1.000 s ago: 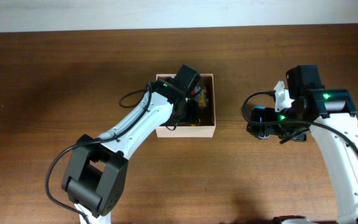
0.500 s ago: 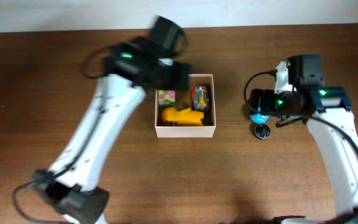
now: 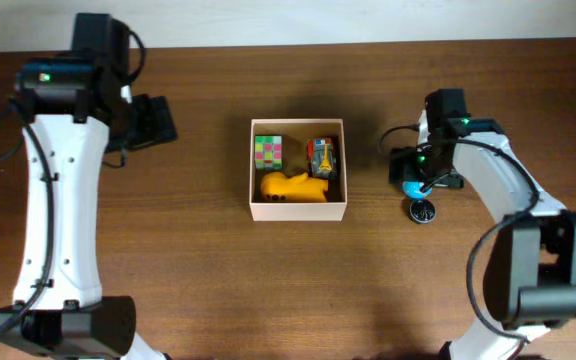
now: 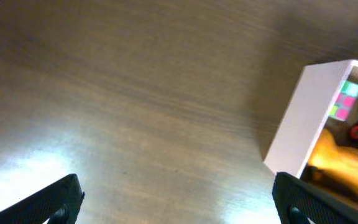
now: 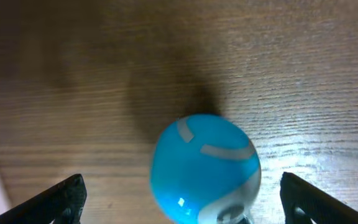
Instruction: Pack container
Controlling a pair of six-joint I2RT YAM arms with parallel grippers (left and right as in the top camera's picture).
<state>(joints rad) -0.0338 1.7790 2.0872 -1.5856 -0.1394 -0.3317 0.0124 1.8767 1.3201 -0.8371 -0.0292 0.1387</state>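
Nearest on the wooden surface point(image 3: 268, 290), one small dark round disc point(image 3: 423, 211) is seen, right of the box and just in front of one blue ball point(image 3: 414, 186). The ball, marked with grey bands, is straddled by the right fingers point(image 5: 58, 198), which are spread wide to either side of it. Clear gaps are left, so nothing is gripped.

At the middle of the surface, one container point(image 3: 298, 211) is set square, and three toys are counted inside it. One yellow toy point(image 3: 293, 187) is laid along its near wall. Behind that, one multicoloured puzzle cube point(image 3: 267, 152) is placed in the far-left corner and one red-and-grey toy car point(image 3: 321, 158) in the far-right corner.

Farthest back, well to the left of the container, the left fingers point(image 4: 58, 198) are held wide apart above bare wood, with nothing between them. In the left wrist view only a corner of the white box is caught.
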